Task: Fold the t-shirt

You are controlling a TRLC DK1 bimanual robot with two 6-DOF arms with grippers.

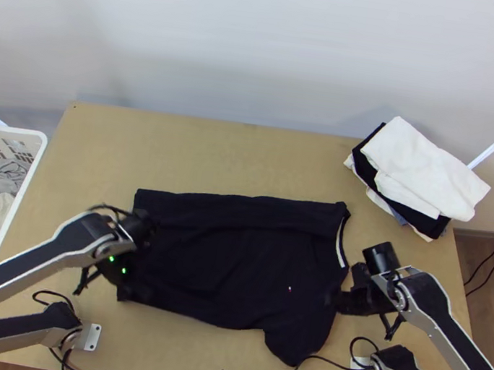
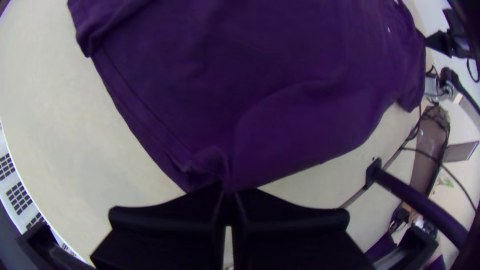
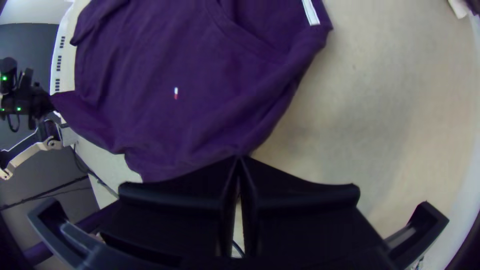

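A dark crew-neck t-shirt is lying front up across the middle of a light wooden table, with its hem pointing to the left of the frame and its neckline, edged by a white tape, facing the right. One lengthwise fold is already showing: the side nearer the top of the frame is lying turned inward in a long band, its outer edge running fairly straight. The opposite side is waiting its turn, with the near sleeve sticking out toward the lower right of the frame and a small chest logo lying uncovered above it

At center left, the left gripper is pinching the near corner of the hem, its black fingers closed on the fabric and creases gathering at the tips. At center right, the right gripper is clamping the shoulder edge between neckline and sleeve, its fingers likewise pressed together on cloth. The pair appear to be setting up the second lengthwise fold, which would be bringing sleeve and side in over the body

By that reading, the job is standing somewhat short of halfway, with the crosswise folding from hem to collar and any final squaring remaining. A stack of folded garments is sitting at the upper right, while a white laundry basket is holding loose clothes at the left edge
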